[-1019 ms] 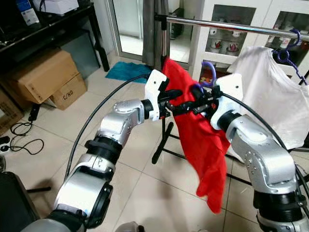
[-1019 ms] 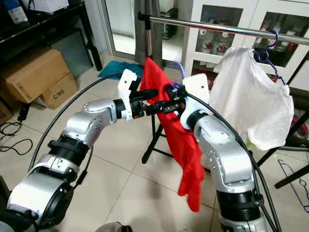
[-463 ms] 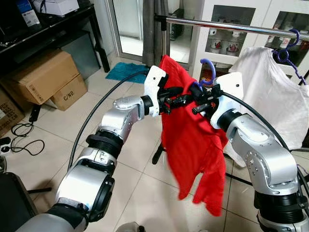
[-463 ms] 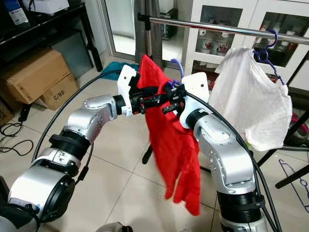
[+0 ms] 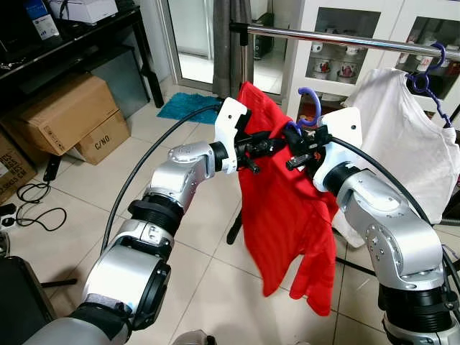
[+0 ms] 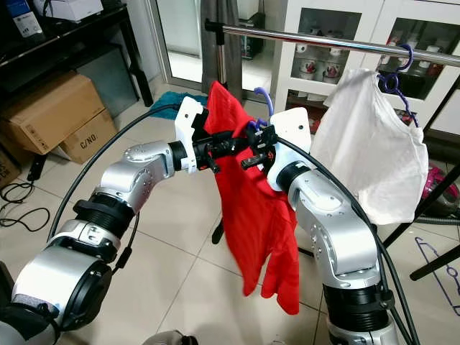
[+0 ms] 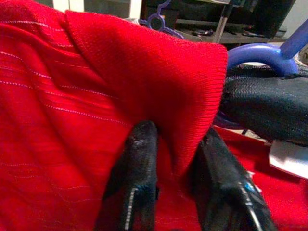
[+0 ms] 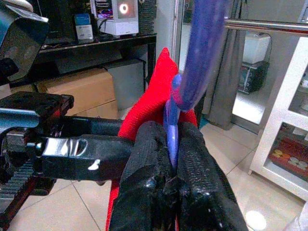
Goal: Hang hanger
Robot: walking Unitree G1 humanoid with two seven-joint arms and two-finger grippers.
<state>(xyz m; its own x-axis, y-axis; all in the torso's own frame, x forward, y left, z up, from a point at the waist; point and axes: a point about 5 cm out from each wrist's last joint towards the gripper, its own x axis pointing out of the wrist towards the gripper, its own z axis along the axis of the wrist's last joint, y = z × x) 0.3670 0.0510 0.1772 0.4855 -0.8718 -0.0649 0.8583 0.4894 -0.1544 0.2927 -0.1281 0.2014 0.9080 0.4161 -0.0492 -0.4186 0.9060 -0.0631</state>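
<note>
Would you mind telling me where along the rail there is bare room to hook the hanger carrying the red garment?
The rail is bare from its upright post to the white shirt on its own hanger, directly above the purple hanger hook. The far right end is crowded. Below, the left gripper pinches the red garment and the right gripper grips the hanger.

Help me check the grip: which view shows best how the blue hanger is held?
The right wrist view: the right gripper pinches the blue hanger close up. In the left eye view its hook is small; the left wrist view catches a bit.
</note>
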